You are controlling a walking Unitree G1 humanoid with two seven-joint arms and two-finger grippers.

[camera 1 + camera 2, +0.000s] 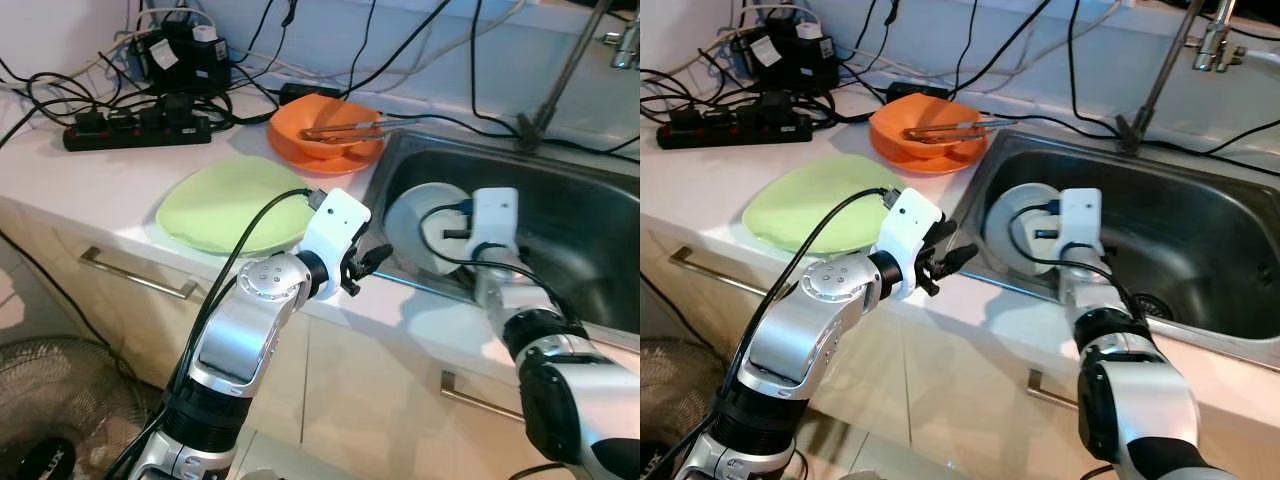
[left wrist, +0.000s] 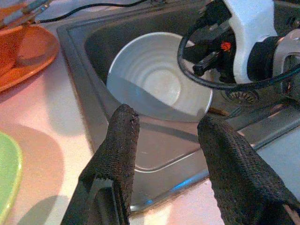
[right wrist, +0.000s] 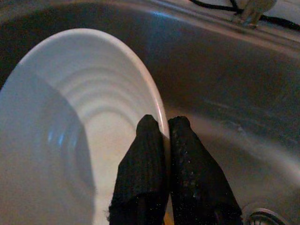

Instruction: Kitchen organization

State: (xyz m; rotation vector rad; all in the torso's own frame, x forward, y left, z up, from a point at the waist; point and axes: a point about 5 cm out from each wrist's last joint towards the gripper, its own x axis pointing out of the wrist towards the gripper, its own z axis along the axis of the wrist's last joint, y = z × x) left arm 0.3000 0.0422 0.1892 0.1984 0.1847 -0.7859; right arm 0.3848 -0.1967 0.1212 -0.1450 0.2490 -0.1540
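I am looking at the white bowl [image 3: 70, 117], which is leaning tilted against the left wall of the steel sink [image 1: 590, 230], its ribbed inside facing out toward the basin. My right gripper [image 3: 164, 129] is clamping the bowl's rim, one black finger sitting inside the bowl and the other outside, the two pressed close with the thin edge between them. The right arm is reaching down over the front edge of the sink to get there, its white wrist housing hanging just above the bowl. My left gripper [image 2: 166, 136] is hovering over the counter's front edge just beside the sink's left rim, its two fingers spread apart and grasping nothing, pointing toward the bowl. Behind the left wrist a pale green plate [image 1: 235, 205] is lying flat on the white countertop [image 1: 90, 185]. Beyond it, at the sink's back left corner, an orange bowl [image 1: 325, 125] is sitting on an orange plate, with a pair of metal tongs [image 1: 345, 130] resting across it. Farther back on the left, a black power strip [image 1: 135, 128] and a tangle of black cables are lying on the counter, and the faucet's base [image 1: 530, 130] is standing behind the sink.
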